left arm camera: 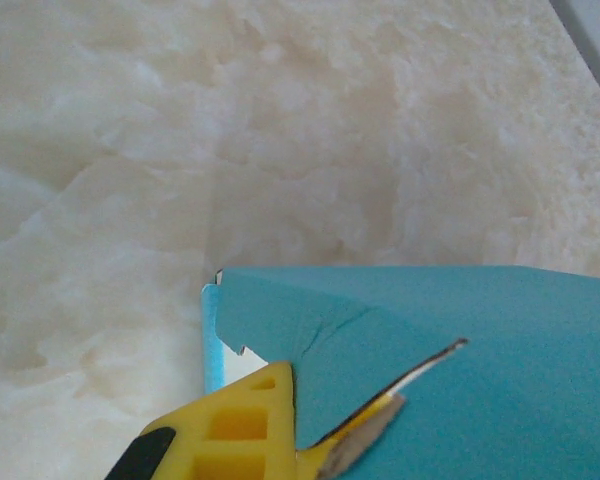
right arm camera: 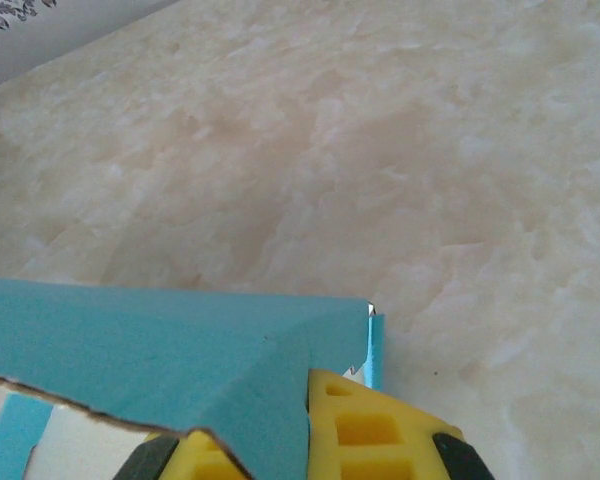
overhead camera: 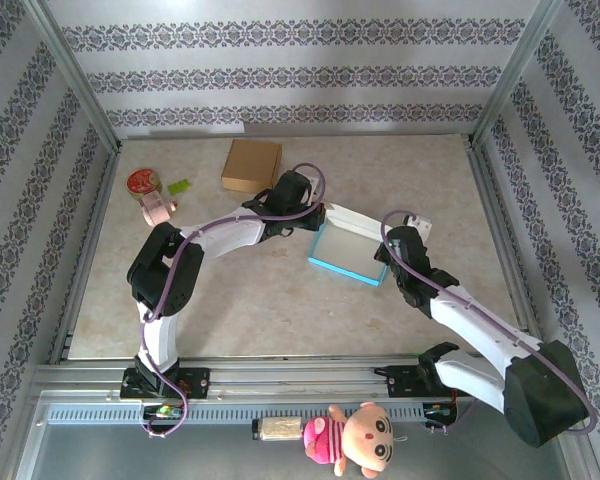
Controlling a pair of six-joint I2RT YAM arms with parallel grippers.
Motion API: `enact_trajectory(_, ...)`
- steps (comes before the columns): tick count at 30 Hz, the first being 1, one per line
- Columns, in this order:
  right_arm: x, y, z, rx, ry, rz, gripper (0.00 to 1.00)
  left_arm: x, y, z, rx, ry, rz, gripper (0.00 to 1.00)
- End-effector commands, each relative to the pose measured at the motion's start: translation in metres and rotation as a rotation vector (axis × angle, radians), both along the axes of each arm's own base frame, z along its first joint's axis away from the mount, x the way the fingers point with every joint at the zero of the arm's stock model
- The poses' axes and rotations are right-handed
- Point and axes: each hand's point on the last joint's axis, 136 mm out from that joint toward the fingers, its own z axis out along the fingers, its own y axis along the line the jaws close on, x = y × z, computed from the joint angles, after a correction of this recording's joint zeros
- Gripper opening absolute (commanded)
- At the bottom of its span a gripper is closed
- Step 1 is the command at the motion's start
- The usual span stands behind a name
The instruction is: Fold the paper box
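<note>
The paper box (overhead camera: 348, 253) is blue outside and white inside, and sits mid-table as a shallow open tray. My left gripper (overhead camera: 315, 218) is shut on its upper-left corner wall. In the left wrist view a yellow finger (left arm camera: 230, 430) presses against the creased blue panel (left arm camera: 460, 350), with the left gripper (left arm camera: 300, 410) pinching it. My right gripper (overhead camera: 388, 250) is shut on the box's right side. In the right wrist view the blue wall (right arm camera: 160, 350) is folded over, clamped by the right gripper (right arm camera: 305, 420) beside a yellow finger (right arm camera: 380, 430).
A brown cardboard box (overhead camera: 251, 165) lies at the back, just behind the left arm. A red tape roll (overhead camera: 143, 182), a green piece (overhead camera: 179, 186) and a pink object (overhead camera: 158, 209) sit at the left. A doll (overhead camera: 355, 438) hangs on the front rail.
</note>
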Motion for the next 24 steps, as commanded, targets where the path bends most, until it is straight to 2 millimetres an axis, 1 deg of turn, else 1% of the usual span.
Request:
enact_trajectory(1, -0.015, -0.009, -0.017, -0.045, 0.061, -0.016, 0.00, -0.008, -0.007, 0.016, -0.101, 0.038, 0.011, 0.00)
enact_trajectory(5, -0.016, -0.007, -0.020, -0.045, 0.069, -0.014, 0.00, -0.014, -0.013, 0.014, -0.143, 0.085, 0.000, 0.00)
enact_trajectory(9, -0.016, -0.003, -0.024, -0.045, 0.080, -0.006, 0.00, -0.020, -0.019, 0.018, -0.186, 0.124, -0.020, 0.00)
enact_trajectory(11, -0.016, -0.001, -0.026, -0.048, 0.081, -0.004, 0.00, -0.027, -0.022, 0.017, -0.192, 0.146, -0.034, 0.00)
enact_trajectory(13, -0.015, 0.000, -0.025, -0.048, 0.079, -0.002, 0.00, -0.038, -0.022, 0.010, -0.177, 0.170, -0.051, 0.00)
enact_trajectory(16, -0.015, 0.003, -0.026, -0.058, 0.079, 0.002, 0.00, -0.049, -0.020, -0.001, -0.180, 0.198, -0.041, 0.00)
enact_trajectory(19, -0.015, 0.005, -0.027, -0.058, 0.077, 0.005, 0.00, -0.053, -0.021, -0.007, -0.199, 0.226, -0.038, 0.00)
enact_trajectory(21, -0.015, 0.006, -0.028, -0.061, 0.077, 0.007, 0.00, -0.054, -0.021, -0.007, -0.192, 0.225, -0.040, 0.00)
enact_trajectory(23, -0.015, 0.006, -0.030, -0.064, 0.082, 0.010, 0.00, -0.057, -0.018, -0.010, -0.172, 0.224, -0.040, 0.00)
enact_trajectory(24, -0.016, 0.007, -0.031, -0.066, 0.084, 0.014, 0.00, -0.060, -0.016, -0.014, -0.161, 0.229, -0.042, 0.00)
